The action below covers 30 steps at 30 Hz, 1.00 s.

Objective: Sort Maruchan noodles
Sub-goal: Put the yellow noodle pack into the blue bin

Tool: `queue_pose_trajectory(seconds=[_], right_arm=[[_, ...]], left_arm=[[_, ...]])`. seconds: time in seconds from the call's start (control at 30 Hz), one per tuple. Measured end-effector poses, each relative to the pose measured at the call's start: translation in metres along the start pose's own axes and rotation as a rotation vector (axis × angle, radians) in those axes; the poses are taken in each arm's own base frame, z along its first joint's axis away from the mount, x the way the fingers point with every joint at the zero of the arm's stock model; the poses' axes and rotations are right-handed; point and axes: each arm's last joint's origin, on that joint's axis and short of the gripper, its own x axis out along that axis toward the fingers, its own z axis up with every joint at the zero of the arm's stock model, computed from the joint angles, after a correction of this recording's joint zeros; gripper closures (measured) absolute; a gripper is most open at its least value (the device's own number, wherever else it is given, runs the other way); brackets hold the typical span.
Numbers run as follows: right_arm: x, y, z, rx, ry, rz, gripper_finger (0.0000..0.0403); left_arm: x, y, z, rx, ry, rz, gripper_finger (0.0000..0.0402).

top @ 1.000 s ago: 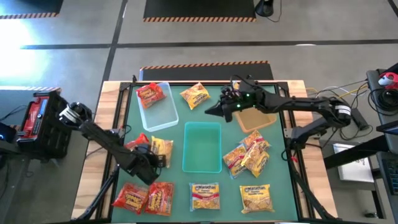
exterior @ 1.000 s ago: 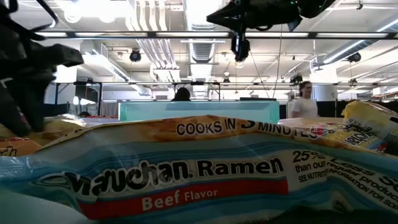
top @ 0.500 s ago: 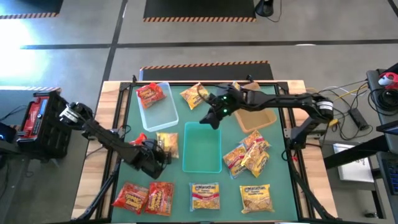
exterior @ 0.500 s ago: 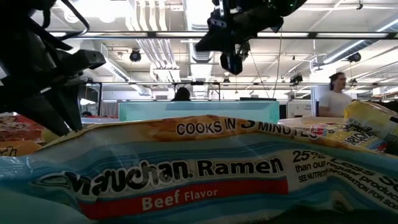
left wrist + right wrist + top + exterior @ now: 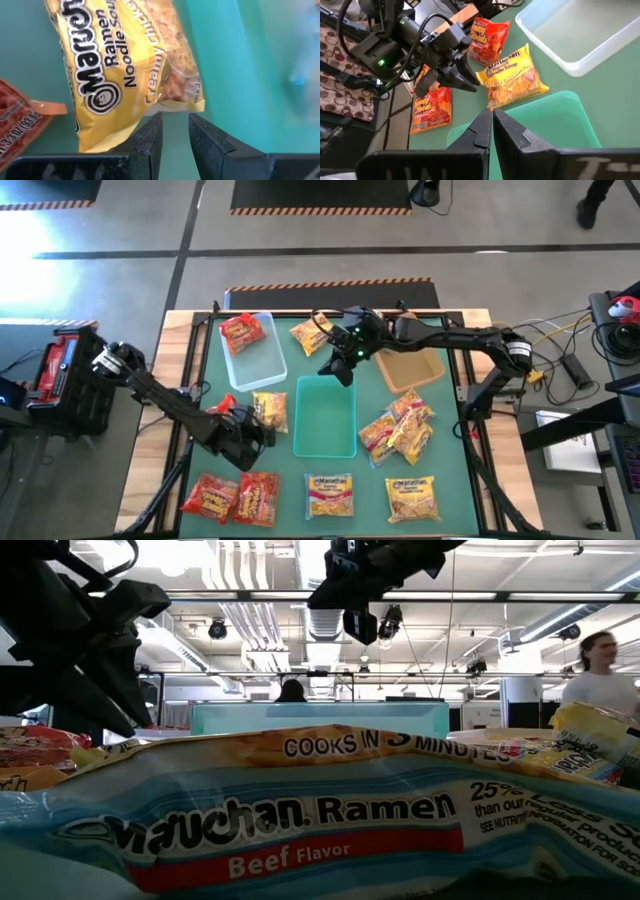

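Observation:
A yellow Maruchan packet lies flat on the green mat beside the teal bin. My left gripper stands at the packet's near edge, its fingers a little apart with nothing between them. A red packet lies behind that arm. My right gripper hangs shut and bare above the teal bin's far end. Another red packet lies in the clear bin. More packets lie along the near edge and in a pile at the right. My left gripper's fingertips stand right at the yellow packet's short near edge, coming slanting down from the near left. I cannot tell whether they touch it. The packet lies flat on the mat.
A tan bin stands right of my right gripper. One yellow packet lies at the far middle. Two red packets and two Maruchan ones lie along the near edge. A packet fills the low view's foreground.
My right gripper has sunk a little near the teal bin's far end, tipping as it went and staying shut. My left gripper has turned at the wrist. The yellow packet now lies slightly nearer the teal bin.

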Motion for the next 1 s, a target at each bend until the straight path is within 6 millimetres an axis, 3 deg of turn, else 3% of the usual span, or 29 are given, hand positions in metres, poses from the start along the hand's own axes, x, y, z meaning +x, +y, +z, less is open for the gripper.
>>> queue_pose_trajectory(seconds=[0.43,0.67,1.0], right_arm=[[-0.001,0.002,0.005,0.005,-0.030,-0.020,0.0394],[-0.002,0.001,0.008,-0.030,-0.073,-0.115,0.0394],[-0.002,0.001,0.010,-0.024,-0.097,-0.125,0.0394]], left_arm=[[0.007,-0.001,0.015,-0.006,-0.120,0.021,0.0325],[0.017,-0.001,0.023,-0.003,-0.193,0.058,0.0325],[0.037,0.000,0.011,0.006,-0.107,0.108,0.0325]])
